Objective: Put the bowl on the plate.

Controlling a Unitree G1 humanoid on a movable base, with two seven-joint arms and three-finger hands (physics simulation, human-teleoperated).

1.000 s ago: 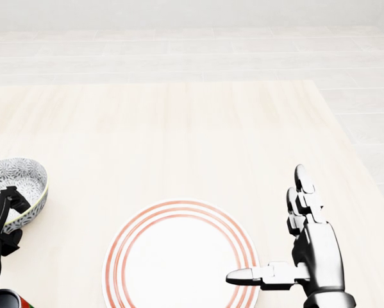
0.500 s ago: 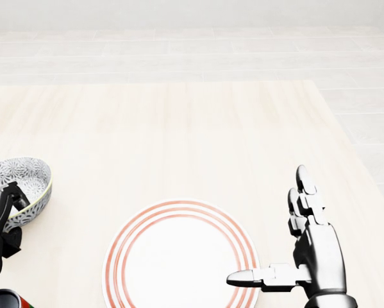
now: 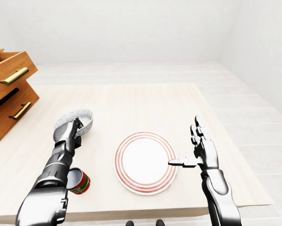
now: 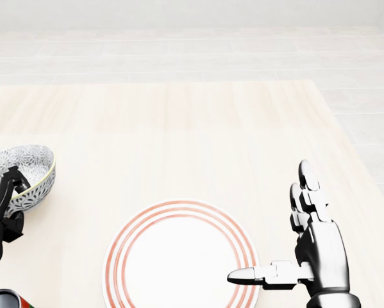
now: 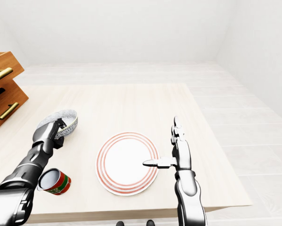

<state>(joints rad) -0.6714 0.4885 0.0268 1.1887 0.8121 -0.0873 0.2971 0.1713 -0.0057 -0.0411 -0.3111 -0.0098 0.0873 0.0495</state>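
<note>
1. The bowl (image 4: 26, 172) sits at the left edge of the head view. It is tipped rather than level and looks raised clear of the worktop (image 4: 179, 122), though I cannot be sure of the gap.
2. The left hand (image 4: 4, 204) has its fingers clamped over the bowl's near rim, so it is holding the bowl.
3. The plate (image 4: 179, 260) lies flat to the right of the bowl and nearer the robot, with bare worktop between them. I judge the coming move to be a carry rightward and nearward, then a levelling and lowering onto the plate's centre.
4. The bowl is round, so no long axis matters, only its tilt.
5. The right hand (image 4: 315, 251) is spread wide and holds nothing. It is beside the plate's right edge, and its thumb reaches over the rim; whether they touch I cannot tell. It is the nearer hand to the plate.
6. A red-and-green banded cup (image 5: 53, 181) lies near the left forearm, and wooden drawers (image 3: 9, 94) stand far left.
7. No writing or brand is readable anywhere.
</note>
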